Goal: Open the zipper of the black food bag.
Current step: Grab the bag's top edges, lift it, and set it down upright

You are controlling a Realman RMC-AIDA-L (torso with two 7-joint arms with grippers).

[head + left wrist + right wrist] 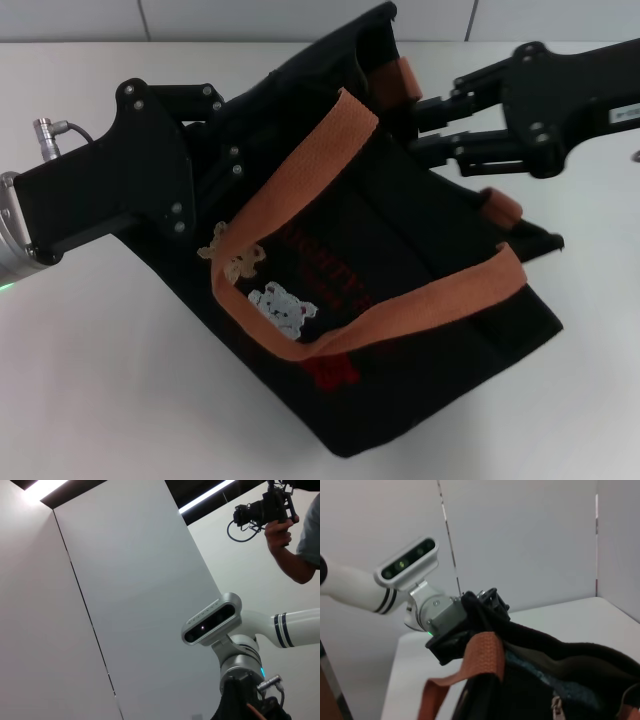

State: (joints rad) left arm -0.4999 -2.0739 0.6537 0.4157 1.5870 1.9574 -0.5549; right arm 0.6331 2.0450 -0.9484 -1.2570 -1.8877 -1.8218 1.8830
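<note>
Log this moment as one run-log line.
left gripper: at bag's left end, fingers hidden | right gripper: at bag's top right edge | bag: tilted on table | zipper pull: visible, not gripped

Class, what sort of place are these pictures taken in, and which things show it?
Probably a robot lab or recording studio: plain white partition walls, a white table, and a person's hand holding a camera.

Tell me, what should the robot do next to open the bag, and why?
Probably draw the right end effector a little farther along the zipper. The left end effector holds the black food bag's other end, and its top already gapes partly open.
</note>
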